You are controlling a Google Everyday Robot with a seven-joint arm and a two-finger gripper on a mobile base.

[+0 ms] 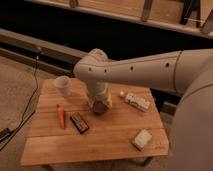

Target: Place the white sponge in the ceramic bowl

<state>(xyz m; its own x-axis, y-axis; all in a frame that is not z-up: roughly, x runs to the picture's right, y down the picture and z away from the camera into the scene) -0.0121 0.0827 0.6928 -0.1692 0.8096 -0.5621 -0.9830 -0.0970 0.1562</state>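
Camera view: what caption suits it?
Robot gripper hangs at the ceramic bowl; white sponge lies apart near the table edge.

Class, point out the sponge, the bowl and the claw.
sponge [141, 139], camera view, top face.
bowl [101, 110], camera view, front wall.
claw [98, 102], camera view, tip, right over the bowl.

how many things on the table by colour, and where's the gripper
white: 3 (cup, labelled tube, white sponge)
orange: 1 (carrot-like stick)
dark: 2 (ceramic bowl, snack packet)
total: 6
gripper: down over the ceramic bowl, apart from the white sponge
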